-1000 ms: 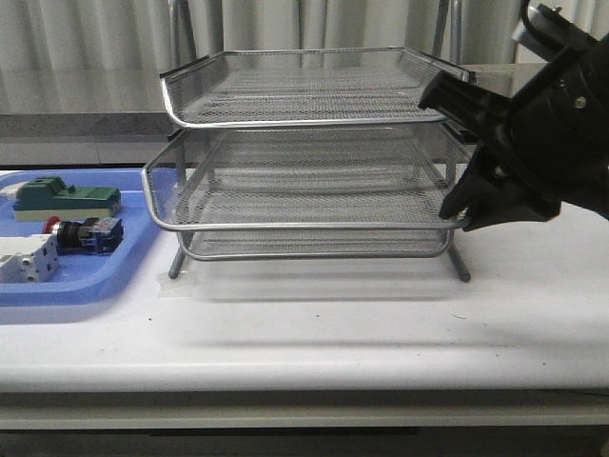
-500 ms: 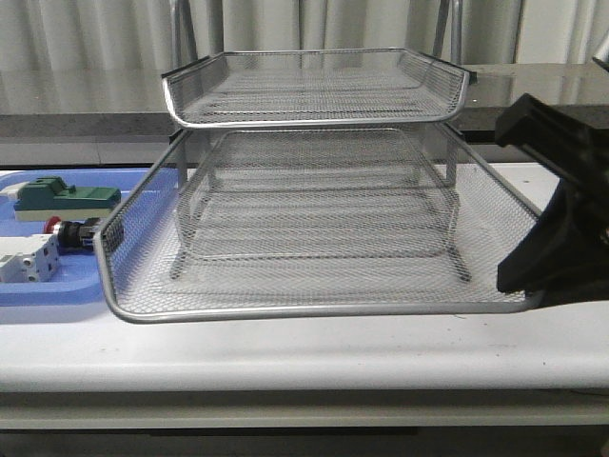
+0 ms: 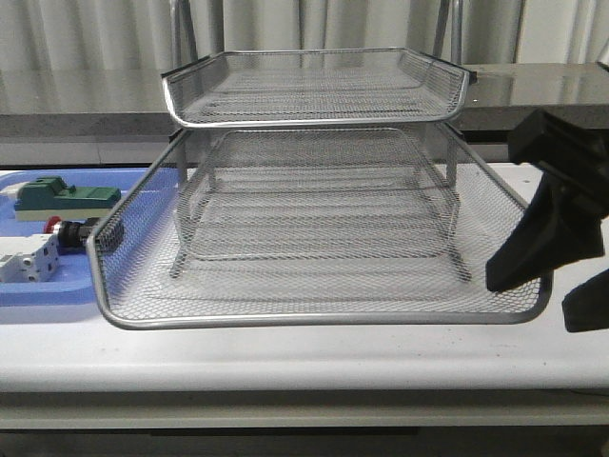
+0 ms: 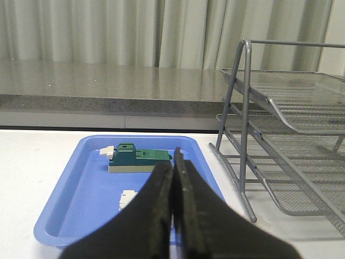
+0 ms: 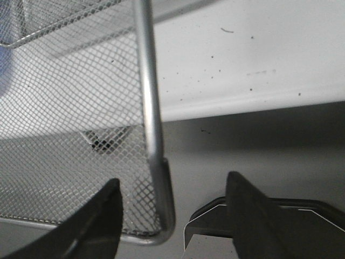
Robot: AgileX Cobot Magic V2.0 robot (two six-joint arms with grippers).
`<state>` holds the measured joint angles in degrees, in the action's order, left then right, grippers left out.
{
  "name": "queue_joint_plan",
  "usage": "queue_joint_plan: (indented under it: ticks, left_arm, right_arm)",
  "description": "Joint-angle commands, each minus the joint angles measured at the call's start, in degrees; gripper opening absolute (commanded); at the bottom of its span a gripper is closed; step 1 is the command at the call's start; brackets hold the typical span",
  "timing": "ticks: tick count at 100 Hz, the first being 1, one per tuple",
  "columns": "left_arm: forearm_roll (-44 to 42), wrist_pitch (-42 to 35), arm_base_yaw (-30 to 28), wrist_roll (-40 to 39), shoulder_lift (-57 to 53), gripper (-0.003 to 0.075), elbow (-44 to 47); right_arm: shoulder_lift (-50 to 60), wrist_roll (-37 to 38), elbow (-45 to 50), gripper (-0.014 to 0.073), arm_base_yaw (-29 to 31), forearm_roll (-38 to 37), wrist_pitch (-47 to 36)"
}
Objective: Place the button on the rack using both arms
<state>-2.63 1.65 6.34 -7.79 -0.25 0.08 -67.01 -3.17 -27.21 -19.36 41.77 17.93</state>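
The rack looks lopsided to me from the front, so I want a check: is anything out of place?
Yes. The rack's middle tray is slid far out toward the camera, well past the top tier, its front rim overhanging the table edge. The right gripper straddles its corner rim, jaws open. Nothing looks spilled or damaged.

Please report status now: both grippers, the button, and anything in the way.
Left gripper shut, empty, in front of blue tray. Right gripper open around rim of pulled-out middle rack tier. Button in blue tray, partly hidden behind that tier.
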Motion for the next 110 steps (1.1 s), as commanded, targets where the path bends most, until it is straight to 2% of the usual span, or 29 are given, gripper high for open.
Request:
queue_joint_plan:
  ticks: [1, 12, 23, 46, 58, 79, 98, 110]
  left_arm:
    - [0.3, -5.0, -0.1, -0.4, -1.8, -0.002, 2.5]
    - [0.3, -5.0, -0.1, -0.4, -1.8, -0.002, 2.5]
    - [0.3, -5.0, -0.1, -0.4, -1.8, -0.002, 2.5]
    - [0.3, -5.0, -0.1, -0.4, -1.8, -0.002, 2.5]
    - [0.3, -5.0, -0.1, -0.4, -1.8, -0.002, 2.5]
    - [0.3, -5.0, -0.1, -0.4, -1.8, -0.002, 2.5]
    - [0.3, -5.0, -0.1, -0.4, -1.8, -0.002, 2.5]
    - [0.3, -5.0, -0.1, -0.4, -1.8, -0.002, 2.5]
  right_arm:
    - [3.4, -0.9, -1.3, 0.0478, 0.3, -0.8, -2.0]
    - [7.3, -0.9, -1.3, 0.0478, 1.0, -1.8, -1.6]
    - [10.5, -0.9, -2.0, 0.0475, 3.7, -3.1, 2.9]
    - [15.8, -0.9, -9.7, 0.047, 12.8, -18.0, 19.2]
    - [19.0, -0.9, -14.5, 0.0447, 15.4, -23.9, 23.3]
    - [27.8, -0.9, -15.8, 0.0442, 15.9, -31.2, 25.3]
    - [35.6, -0.9, -15.8, 0.0442, 15.9, -41.8, 29.6]
    - [39.3, -0.9, -15.8, 0.0442, 15.9, -43.8, 32.7]
